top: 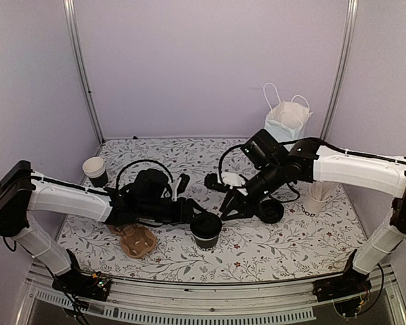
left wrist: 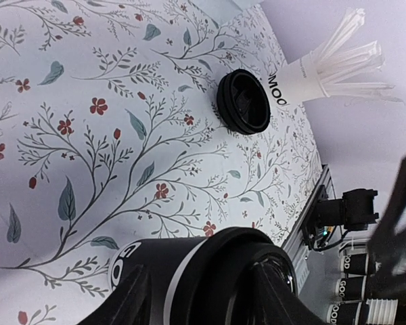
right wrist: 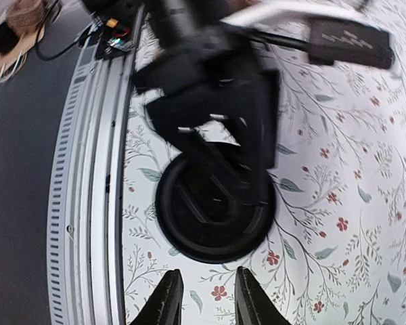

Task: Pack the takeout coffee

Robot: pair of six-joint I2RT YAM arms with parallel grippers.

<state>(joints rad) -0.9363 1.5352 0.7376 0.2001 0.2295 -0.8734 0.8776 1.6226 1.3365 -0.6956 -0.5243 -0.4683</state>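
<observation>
Lidded cup [top: 207, 233] near the table [top: 291, 237] centre, standing under the left gripper [top: 197, 220], whose fingers [left wrist: 128, 298] are part open at the lid. The lid [right wrist: 203, 237] is seen seated on the rim. The right gripper [right wrist: 206, 301] is held just beside the cup, its jaws slightly parted and empty.

The step in hand is judged to be capping, or checking the cap; packing proper is not yet begun, since the cup is well apart from the bag [top: 286, 120] at the far right. The next move is judged to call for the right gripper to be cleared away and the cup to be carried upright, either to the carrier [top: 136, 241] just left of it or to the bag; which is intended cannot be told.

Counted: one lidded black cup and a stack of nested cups at the far left; two lids, one fitted and one loose lid [top: 271, 211] lying near the stirrer cup [top: 316, 201]; one carrier; one bag.
</observation>
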